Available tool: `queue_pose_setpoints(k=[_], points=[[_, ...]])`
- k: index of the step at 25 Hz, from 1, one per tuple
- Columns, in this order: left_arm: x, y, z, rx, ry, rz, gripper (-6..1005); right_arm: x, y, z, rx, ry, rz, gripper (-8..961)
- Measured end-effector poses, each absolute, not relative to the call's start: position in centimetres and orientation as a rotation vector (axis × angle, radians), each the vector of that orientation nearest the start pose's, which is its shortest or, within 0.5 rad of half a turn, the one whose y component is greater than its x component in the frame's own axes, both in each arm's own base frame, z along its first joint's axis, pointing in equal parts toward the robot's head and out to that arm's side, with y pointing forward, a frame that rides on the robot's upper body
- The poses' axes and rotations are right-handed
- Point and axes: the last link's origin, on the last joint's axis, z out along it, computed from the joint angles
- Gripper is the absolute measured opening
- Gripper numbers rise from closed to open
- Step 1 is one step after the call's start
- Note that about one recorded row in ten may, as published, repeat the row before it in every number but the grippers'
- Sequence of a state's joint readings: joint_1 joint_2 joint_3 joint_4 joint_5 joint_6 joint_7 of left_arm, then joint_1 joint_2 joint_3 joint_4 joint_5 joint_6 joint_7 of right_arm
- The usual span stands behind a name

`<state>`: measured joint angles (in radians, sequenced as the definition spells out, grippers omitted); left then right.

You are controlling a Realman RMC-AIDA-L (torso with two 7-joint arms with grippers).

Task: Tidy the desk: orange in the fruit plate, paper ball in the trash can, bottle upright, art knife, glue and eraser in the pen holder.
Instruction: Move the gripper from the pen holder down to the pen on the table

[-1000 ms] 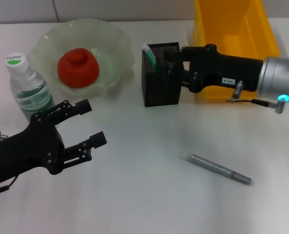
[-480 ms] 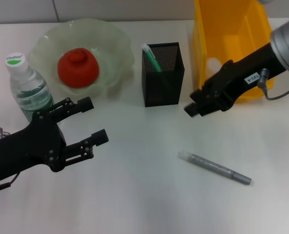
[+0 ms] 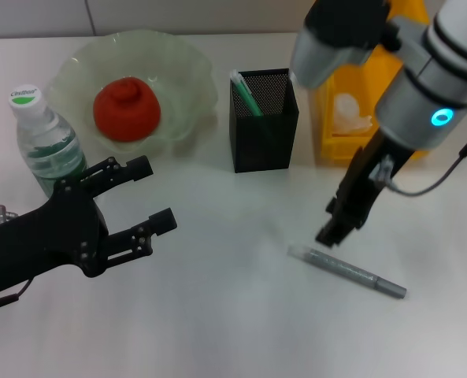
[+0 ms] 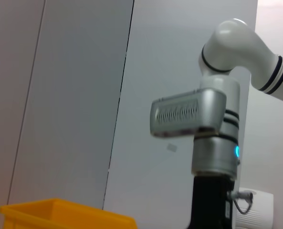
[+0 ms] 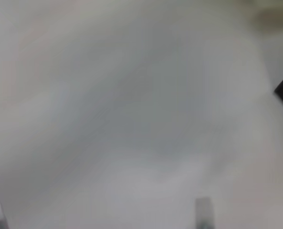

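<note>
Silver-and-white right arm (image 4: 216, 129) upright against grey wall panels (image 4: 60, 95), yellow trash can (image 4: 60, 214) rim below.

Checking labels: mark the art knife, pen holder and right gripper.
art knife (image 3: 348, 272), head view, middle of its grey barrel.
pen holder (image 3: 265, 142), head view, front mesh wall.
right gripper (image 3: 331, 234), head view, black fingertips just above the knife's near end.

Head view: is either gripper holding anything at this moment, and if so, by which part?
Nothing is held. The left gripper hovers open and empty beside the clear plastic bottle; the right gripper hangs just above the grey art knife, not gripping it.
</note>
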<state>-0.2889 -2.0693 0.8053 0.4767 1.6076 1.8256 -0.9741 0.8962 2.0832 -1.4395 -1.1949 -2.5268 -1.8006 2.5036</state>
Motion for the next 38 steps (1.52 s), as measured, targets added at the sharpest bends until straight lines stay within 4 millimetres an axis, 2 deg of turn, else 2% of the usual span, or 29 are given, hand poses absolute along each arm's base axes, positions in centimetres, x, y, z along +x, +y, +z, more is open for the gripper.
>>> queue_pose_setpoints(k=[1,11,26,34,38], points=[[-28.2,24.1,0.1,-2.541,-0.377,-1.202,787,11.3,34.7,-3.1,-2.895,0.682,-0.856,490],[-28.2,24.0,0.0,-2.542,-0.385,-1.209,786,13.5,34.2,-5.5,-2.833,0.662,-1.02,500],[-28.2,23.9,-0.1,-2.544,-0.388,-1.214,786,15.0,33.7,-7.4,-2.833,0.671,-1.054,494],[-28.2,23.8,-0.2,-2.543,-0.398,-1.222,787,15.3,33.6,-7.8,-2.83,0.662,-1.062,403],[-28.3,23.7,-0.3,-2.542,-0.403,-1.223,787,15.4,33.7,-7.9,-2.826,0.663,-1.058,320]])
